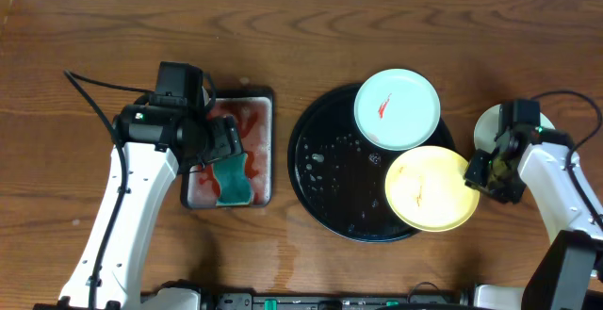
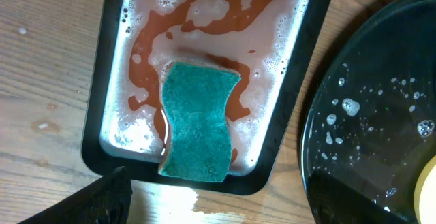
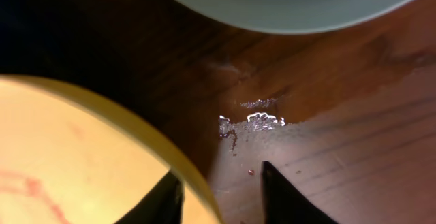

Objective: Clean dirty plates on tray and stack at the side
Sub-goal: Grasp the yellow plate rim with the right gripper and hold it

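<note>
- The right gripper (image 3: 219, 175) is open, with one finger on each side of the yellow plate's (image 1: 431, 189) rim. The rim lies close to one finger and the other stands clear.
- The yellow plate lies at the lower right of the tray (image 1: 325, 159), overhanging its edge, and shows faint red smears.
- A mint plate (image 1: 397, 109) with a red streak sits at the tray's far edge. Another pale plate (image 1: 488, 126) lies on the table to the right, partly hidden by the arm.
- The left gripper (image 1: 221, 150) hangs over the soap tray (image 2: 95, 115), where the sponge (image 2: 197, 118) lies loose in the suds. Both fingers show, wide apart, so it is open.
- Likely the step in hand is gripping the yellow plate. Centre the rim between the fingers and reach further onto it before closing — a wet edge slips.
- Lift low and steady, so the plate neither drags the tray nor knocks the mint plate.
</note>
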### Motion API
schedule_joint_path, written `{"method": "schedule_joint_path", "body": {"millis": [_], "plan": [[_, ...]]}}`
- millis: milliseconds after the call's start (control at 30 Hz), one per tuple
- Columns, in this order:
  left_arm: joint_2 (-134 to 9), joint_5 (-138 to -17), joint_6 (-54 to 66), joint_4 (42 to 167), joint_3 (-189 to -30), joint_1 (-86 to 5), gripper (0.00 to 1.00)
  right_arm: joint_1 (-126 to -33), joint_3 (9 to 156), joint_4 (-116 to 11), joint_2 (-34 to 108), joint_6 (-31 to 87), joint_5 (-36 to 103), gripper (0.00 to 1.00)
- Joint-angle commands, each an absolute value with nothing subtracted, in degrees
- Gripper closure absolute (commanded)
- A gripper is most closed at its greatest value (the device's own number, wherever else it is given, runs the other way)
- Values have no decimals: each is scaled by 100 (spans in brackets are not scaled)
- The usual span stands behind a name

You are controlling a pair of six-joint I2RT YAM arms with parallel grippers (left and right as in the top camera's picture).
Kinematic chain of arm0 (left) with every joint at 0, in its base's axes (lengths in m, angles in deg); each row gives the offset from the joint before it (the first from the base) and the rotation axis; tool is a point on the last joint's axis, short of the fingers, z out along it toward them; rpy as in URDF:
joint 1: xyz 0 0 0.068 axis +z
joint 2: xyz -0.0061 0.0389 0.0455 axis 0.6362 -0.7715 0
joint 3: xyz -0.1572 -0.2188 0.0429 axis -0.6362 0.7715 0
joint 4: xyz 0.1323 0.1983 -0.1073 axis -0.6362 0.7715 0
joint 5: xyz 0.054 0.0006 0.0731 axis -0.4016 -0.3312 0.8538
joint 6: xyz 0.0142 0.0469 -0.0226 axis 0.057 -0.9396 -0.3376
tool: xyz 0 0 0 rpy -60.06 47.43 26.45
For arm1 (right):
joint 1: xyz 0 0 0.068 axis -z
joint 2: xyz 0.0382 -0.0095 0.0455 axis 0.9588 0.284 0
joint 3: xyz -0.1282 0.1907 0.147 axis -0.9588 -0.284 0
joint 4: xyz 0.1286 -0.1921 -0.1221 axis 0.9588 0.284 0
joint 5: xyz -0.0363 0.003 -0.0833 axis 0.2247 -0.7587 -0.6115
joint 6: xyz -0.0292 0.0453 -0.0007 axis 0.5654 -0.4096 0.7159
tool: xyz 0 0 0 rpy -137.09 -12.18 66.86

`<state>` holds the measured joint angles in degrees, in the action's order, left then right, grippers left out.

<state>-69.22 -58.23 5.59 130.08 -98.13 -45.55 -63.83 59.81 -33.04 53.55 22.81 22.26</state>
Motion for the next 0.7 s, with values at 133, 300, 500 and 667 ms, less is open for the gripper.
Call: {"method": "schedule_joint_path", "body": {"millis": [133, 300, 500, 667], "plan": [[-6922, -5812, 502, 13025, -9850, -4525, 17, -6422, 5631, -3505, 5322, 2346, 2364, 99], [-6922, -5812, 502, 13023, -9850, -4525, 17, -6422, 5953, -3249, 4846, 2934, 2947, 99], [-6922, -5812, 502, 13025, -9850, -4525, 17, -6446, 6064, -3356, 4070, 3583, 4444, 99], [-6922, -5812, 502, 13025, -9850, -4525, 17, -6927, 6027, -3393, 3993, 3815, 5035, 99]]}}
